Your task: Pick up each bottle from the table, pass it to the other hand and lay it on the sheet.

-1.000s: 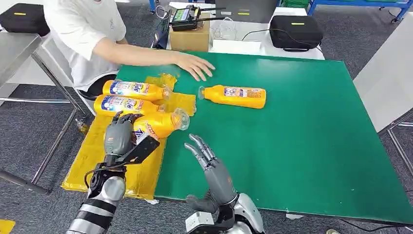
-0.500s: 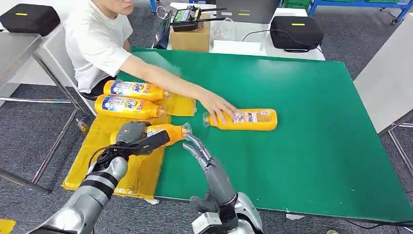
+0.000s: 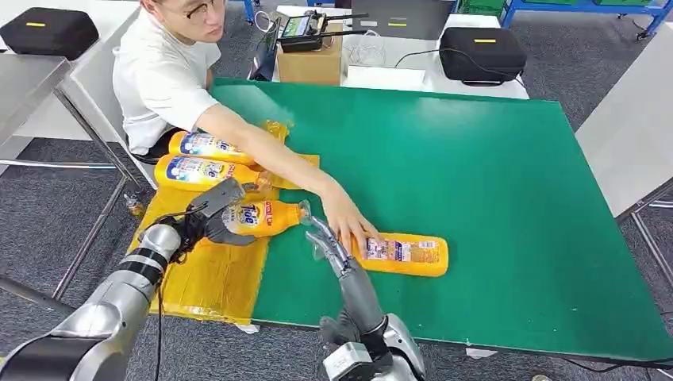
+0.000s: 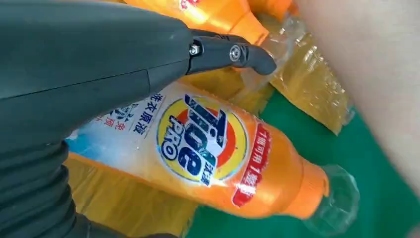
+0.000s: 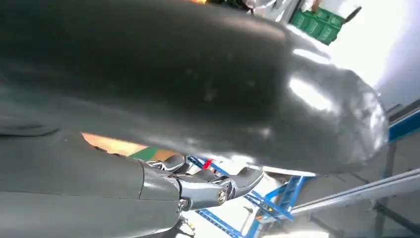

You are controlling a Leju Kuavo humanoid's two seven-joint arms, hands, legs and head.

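Table (image 3: pixel 508 198): green top, broad bare room across its far and right parts; that is where I have space to swing an arm.
Sheet (image 3: pixel 210 278): yellow, draped over the table's left edge. Two bottles (image 3: pixel 208 159) already lie along its far end, so the free patch is the near half.
Person: an arm (image 3: pixel 270 159) reaches in from the far left corner, crossing the sheet's far right corner, its hand (image 3: pixel 349 226) resting on the neck end of the next bottle (image 3: pixel 401 255) near the table's near edge.
Laid bottle (image 3: pixel 258 218): on its side at the sheet's right edge, clear cap poking over onto the green.
Left hand (image 3: pixel 214 214): I see it open around the label end of this bottle, letting go; the wrist view shows a finger over the top.
Right hand (image 3: pixel 329 246): fingers spread, holding nothing, just beside the person's hand.
Step in hand: I judge this as releasing the laid bottle and moving away.
Risk: a round bottle may roll toward the green; the person's arm is close, so I would withdraw low and toward the near edge.
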